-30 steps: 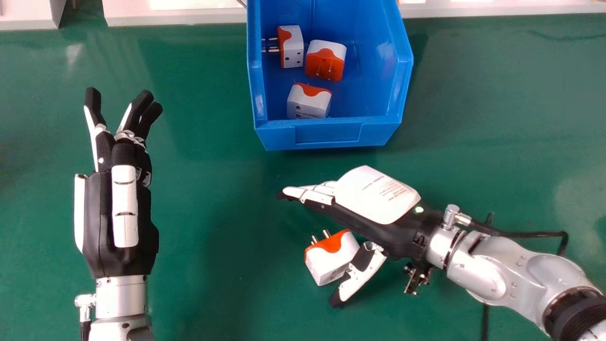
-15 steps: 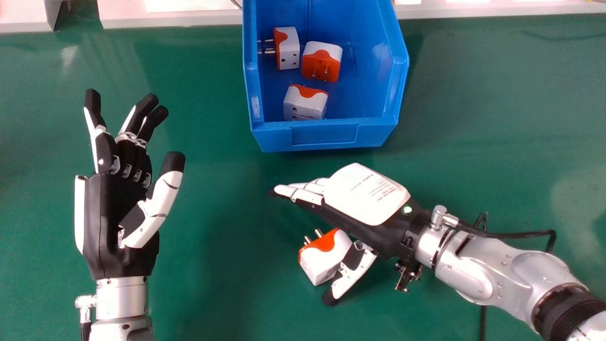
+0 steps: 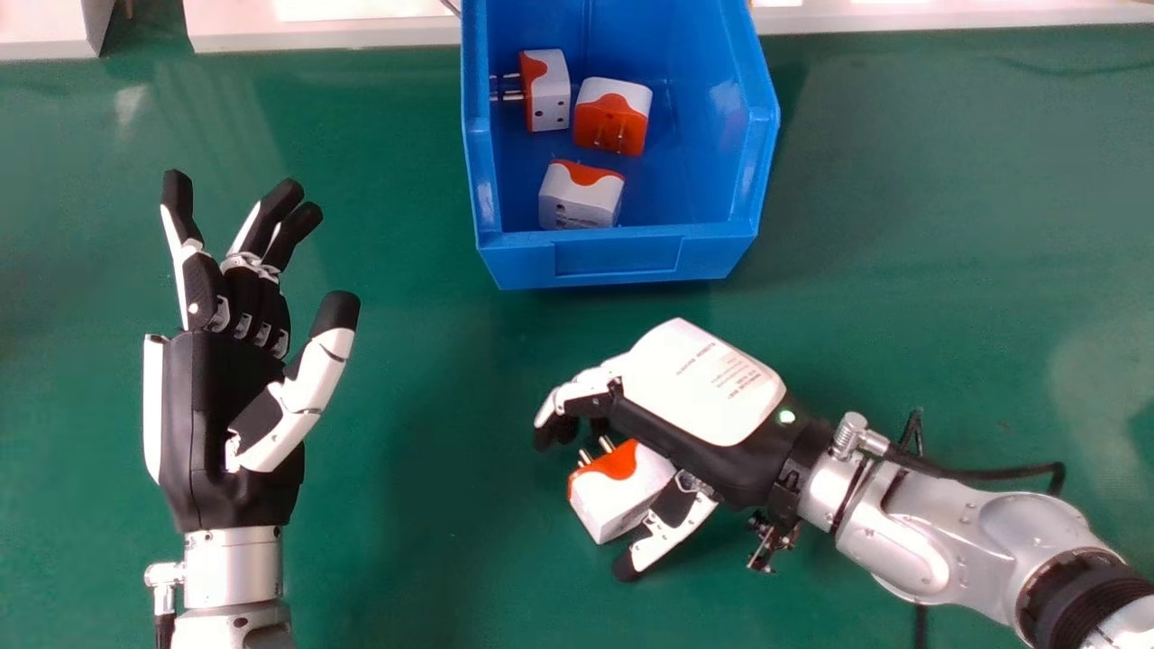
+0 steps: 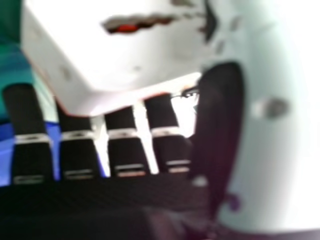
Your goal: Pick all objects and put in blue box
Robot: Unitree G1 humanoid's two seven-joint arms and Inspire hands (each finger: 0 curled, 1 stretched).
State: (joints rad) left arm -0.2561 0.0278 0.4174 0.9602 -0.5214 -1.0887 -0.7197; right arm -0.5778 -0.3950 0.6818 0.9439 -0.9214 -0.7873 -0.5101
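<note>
In the head view a white and orange plug adapter (image 3: 620, 491) lies on the green table, between the palm side and thumb of my right hand (image 3: 703, 388), whose fingers curve round its prong side. The right hand view shows the adapter (image 4: 115, 55) close up, by my right hand (image 4: 217, 125), its thumb alongside. The blue box (image 3: 618, 257) stands beyond and holds three adapters: one on its side (image 3: 550, 95), one with prongs toward the camera (image 3: 613, 117), one near the front wall (image 3: 581, 196). My left hand (image 3: 225, 406) is open, fingers tilted up, at the left.
The green table (image 3: 433, 379) stretches between my left hand and the adapter. A white ledge (image 3: 325, 31) runs along the far edge of the table. A black cable (image 3: 983, 470) trails beside my right forearm.
My right hand's fingers have bent from straight to curled around the adapter, after the hand shifted slightly left. My left thumb has swung outward from across the palm.
</note>
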